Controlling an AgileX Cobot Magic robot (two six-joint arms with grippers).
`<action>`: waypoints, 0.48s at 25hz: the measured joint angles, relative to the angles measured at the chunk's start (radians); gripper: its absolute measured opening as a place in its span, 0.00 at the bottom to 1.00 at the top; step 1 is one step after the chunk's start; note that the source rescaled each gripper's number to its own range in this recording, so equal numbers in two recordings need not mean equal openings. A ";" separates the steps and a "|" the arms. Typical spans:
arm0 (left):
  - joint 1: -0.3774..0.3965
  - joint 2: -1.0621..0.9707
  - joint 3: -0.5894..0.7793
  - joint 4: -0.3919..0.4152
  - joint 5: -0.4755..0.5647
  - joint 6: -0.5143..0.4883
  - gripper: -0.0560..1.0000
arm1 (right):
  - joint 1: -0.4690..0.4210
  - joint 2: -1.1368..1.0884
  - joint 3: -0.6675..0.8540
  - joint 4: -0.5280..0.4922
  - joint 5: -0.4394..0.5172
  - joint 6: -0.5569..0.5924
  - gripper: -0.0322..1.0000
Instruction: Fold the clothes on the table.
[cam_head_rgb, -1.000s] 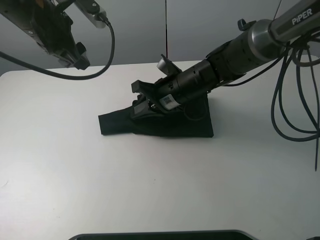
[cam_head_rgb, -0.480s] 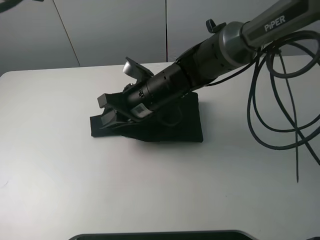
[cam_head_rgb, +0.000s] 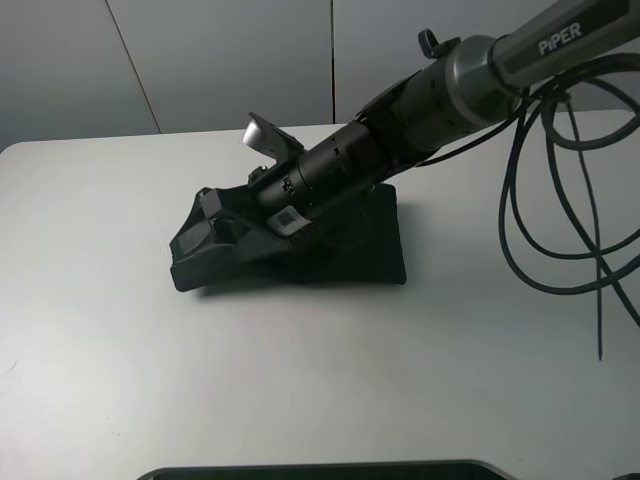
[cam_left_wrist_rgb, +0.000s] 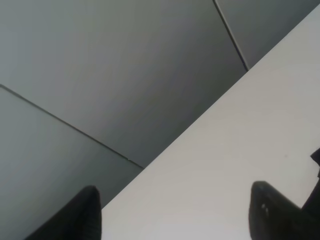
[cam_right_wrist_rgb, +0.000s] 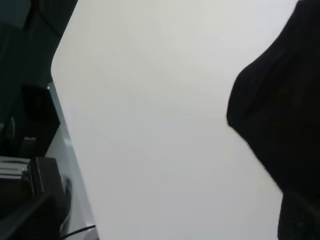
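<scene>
While our right pincer (cam_head_rgb: 200, 228) drags the cloth (cam_head_rgb: 340, 250) leftward, the fold is in progress.
It seems closed on the cloth's left edge at mid-desk (cam_head_rgb: 320, 380); a weak grip could drop it and bunch the fold. Our left pincer (cam_left_wrist_rgb: 175, 210) hangs spread, holding nothing.

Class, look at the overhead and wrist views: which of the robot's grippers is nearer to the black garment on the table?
Right. The right gripper is down on the black garment at its left end. The left gripper is out of the overhead view, its wrist camera showing only wall and bare table.
</scene>
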 joint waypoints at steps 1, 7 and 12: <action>0.000 -0.014 0.000 0.005 0.008 -0.006 0.81 | 0.000 -0.008 0.000 -0.002 -0.025 0.000 0.91; 0.000 -0.089 0.000 0.012 0.032 -0.015 0.81 | -0.002 -0.092 -0.009 -0.123 -0.147 -0.044 0.81; 0.000 -0.204 0.000 0.018 0.058 -0.018 0.81 | -0.006 -0.321 -0.061 -0.606 -0.180 0.108 0.71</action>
